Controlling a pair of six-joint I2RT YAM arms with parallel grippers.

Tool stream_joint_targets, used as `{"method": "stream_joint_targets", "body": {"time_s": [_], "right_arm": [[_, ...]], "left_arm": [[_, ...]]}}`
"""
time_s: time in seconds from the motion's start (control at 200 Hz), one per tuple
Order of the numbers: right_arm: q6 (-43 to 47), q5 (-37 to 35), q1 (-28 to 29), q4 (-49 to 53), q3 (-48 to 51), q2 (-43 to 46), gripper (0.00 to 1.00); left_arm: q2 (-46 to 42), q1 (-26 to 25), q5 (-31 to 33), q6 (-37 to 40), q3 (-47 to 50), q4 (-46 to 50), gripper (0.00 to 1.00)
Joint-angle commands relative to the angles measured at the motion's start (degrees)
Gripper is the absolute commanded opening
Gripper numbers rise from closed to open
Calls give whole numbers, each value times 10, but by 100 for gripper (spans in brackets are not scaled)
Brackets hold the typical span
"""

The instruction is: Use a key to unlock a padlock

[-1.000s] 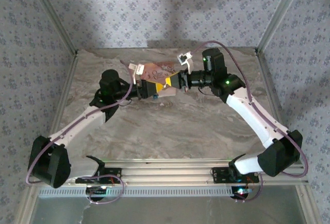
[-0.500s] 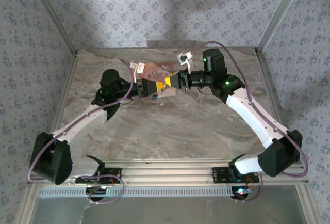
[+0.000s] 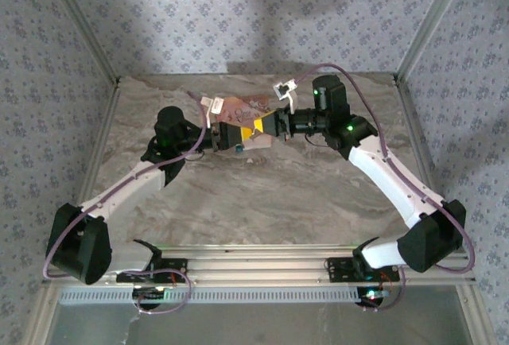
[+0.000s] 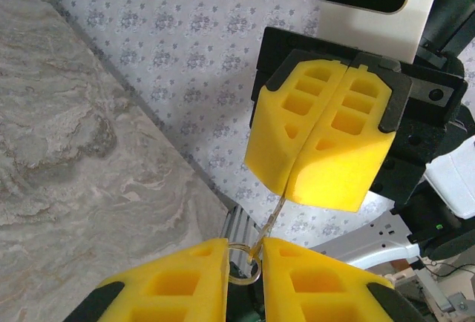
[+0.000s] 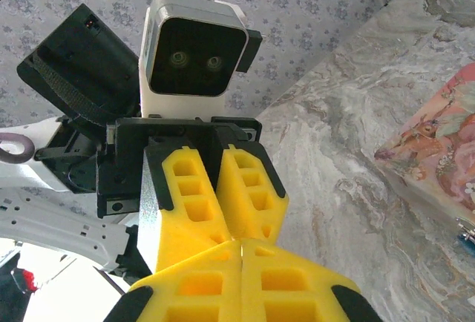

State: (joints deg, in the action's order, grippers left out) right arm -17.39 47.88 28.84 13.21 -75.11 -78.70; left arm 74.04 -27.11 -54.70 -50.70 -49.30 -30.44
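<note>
Starting at the left, we see the left tool (image 4: 245, 245) closing on a small key ring (image 4: 243, 264), its yellow fingers (image 4: 178, 281) to either side of the loop. Our guess is that it is taking the ring rather than the blade so that the working end stays free. From the ring a thin pale metal sliver, which we take to be the key (image 4: 271, 222), slants up into the seam of the other tool. Just below where the two tools meet, the top view shows the padlock (image 3: 238, 147), a tiny blue speck that seems to lie on the table (image 3: 278, 194), gripped by neither tool. We cannot tell whether anything links it to the ring. Further right, the right tool (image 4: 300, 177) is closed, its pads flush together and pinching the key's upper end. We judge that the tip-to-tip pose, raised off the table, serves to pass or re-seat the key between tools so that it ends up pointing usefully. The pink-orange pouch (image 5: 438, 144) lies flat behind them, out of the way. With the lock loose and unsteadied, insertion looks some way off.
</note>
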Motion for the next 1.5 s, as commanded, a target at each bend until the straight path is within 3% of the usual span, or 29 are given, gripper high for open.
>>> {"method": "stream_joint_targets", "body": {"time_s": [0.0, 0.625, 1.494], "right_arm": [[-11, 19, 0, -15, 5, 3, 0], [-21, 23, 5, -31, 15, -1, 0], [-33, 21, 17, -46, 18, 0, 0]], "left_arm": [[-9, -1, -12, -1, -4, -32, 20], [-36, -4, -13, -2, 6, -32, 16], [-52, -9, 10, 34, 17, 25, 39]]}}
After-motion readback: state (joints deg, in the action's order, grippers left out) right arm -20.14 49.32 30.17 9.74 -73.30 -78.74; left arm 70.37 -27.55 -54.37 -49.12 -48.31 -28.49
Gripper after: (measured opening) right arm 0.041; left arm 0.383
